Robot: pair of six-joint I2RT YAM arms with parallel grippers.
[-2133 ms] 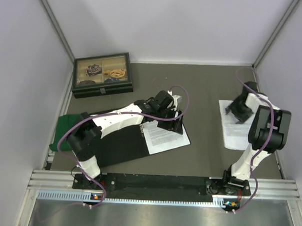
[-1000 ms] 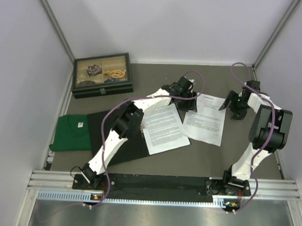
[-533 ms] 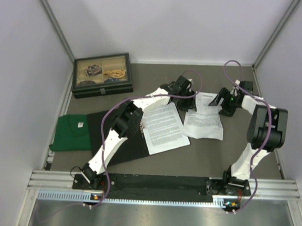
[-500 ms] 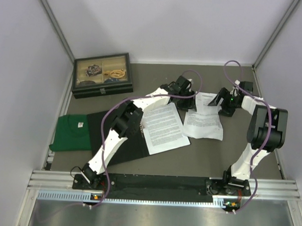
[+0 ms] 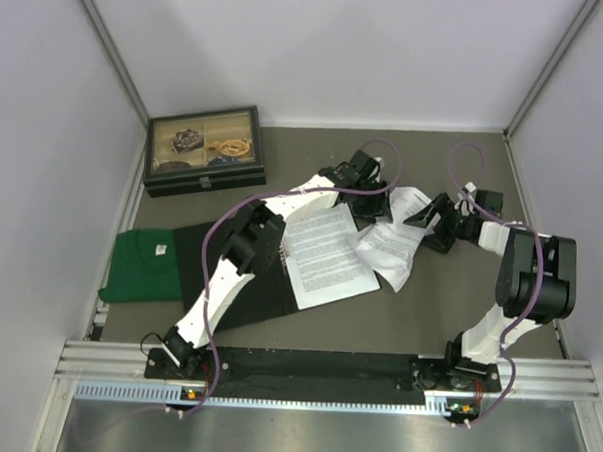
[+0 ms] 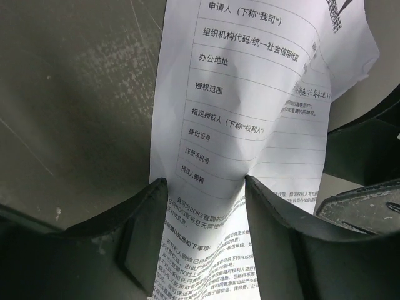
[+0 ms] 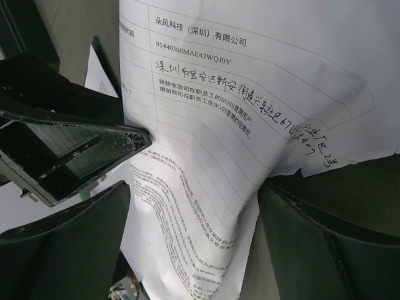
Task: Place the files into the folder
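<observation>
grey tabletop (image 5: 448, 312): left gripper (image 6: 205, 181) and right gripper (image 7: 194, 187), jaws parted, straddle one buckled printed white sheet (image 5: 386, 245); flatten it before reaching the black-lined folder (image 5: 229, 283).

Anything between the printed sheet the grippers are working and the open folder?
No separate object visible. The buckled white printed sheet lies just right of the open black-lined folder, which already carries another printed sheet. Only the left gripper sits at that gap; right gripper is at its right edge.

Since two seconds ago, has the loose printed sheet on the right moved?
Yes. The printed sheet has slid left across the table and now reaches the right edge of the open folder, which has stayed put.
</observation>
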